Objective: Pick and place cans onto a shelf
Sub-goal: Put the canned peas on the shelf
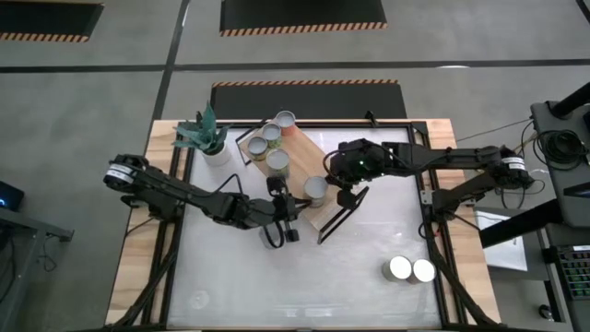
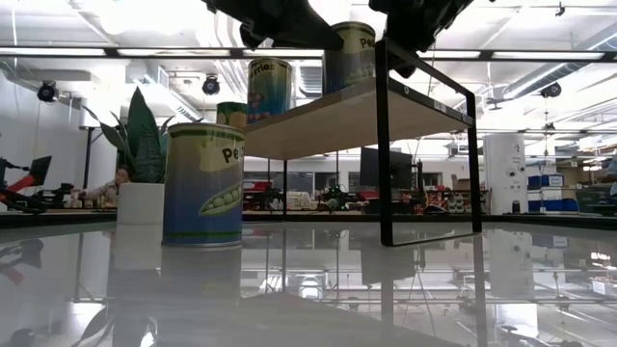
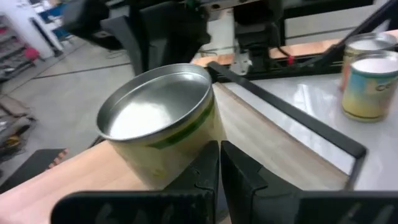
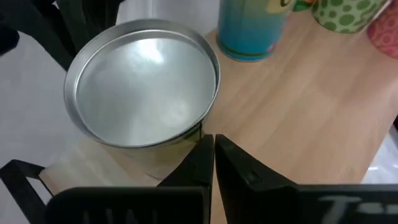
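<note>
a blue-labelled can [image 2: 203, 185] with pea pods and letters "pe" is standing on the glossy white tabletop [image 2: 463, 289] nearest the low camera. beyond it, the light-wood shelf [image 1: 304, 175] on black wire legs is carrying five round silvery-topped cans [image 1: 278, 138]. the left gripper [image 3: 219, 163] and right gripper [image 4: 213, 155] are hovering by the shelf's end can [image 1: 315, 189], fingers pressed together, gripping nothing. two cans [image 1: 411, 269] are sitting apart
</note>
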`<state>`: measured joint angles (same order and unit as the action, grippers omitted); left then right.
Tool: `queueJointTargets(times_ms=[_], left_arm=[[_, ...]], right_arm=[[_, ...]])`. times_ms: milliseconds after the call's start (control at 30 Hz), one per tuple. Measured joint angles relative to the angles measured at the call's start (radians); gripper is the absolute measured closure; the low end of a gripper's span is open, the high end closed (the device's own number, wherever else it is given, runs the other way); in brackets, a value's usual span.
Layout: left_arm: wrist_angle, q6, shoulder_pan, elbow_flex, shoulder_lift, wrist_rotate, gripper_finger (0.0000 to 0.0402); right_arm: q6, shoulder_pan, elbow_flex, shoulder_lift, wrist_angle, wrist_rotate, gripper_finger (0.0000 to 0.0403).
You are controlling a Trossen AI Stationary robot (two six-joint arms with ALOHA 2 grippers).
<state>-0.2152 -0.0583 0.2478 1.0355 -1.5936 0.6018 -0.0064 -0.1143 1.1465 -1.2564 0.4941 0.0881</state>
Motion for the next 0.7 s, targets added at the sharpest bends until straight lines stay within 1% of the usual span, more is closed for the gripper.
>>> queueJointTargets(times_ms=[67,200,600,700], left_arm=[[0.001,-0.001,0.0,0.0,0.001,0.018,0.0402],[0.015,0.003,-0.001,0.0,0.001,0.02,0.0402],[0.117,0.064,0.0,0.0,0.019,0.046,0.0402],[0.165,0.09,-0.001,0.0,0.036,0.065,0.0402]], right_arm=[[0.012,-0.001,0.003,0.0,0.009,0.008,0.0394],[0.014,0.005,0.004,0.0,0.013,0.013,0.0394],[0.043,0.066,0.005,0.0,0.047,0.014,0.0394],[0.058,0.088,0.005,-0.001,0.047,0.031,0.0394]])
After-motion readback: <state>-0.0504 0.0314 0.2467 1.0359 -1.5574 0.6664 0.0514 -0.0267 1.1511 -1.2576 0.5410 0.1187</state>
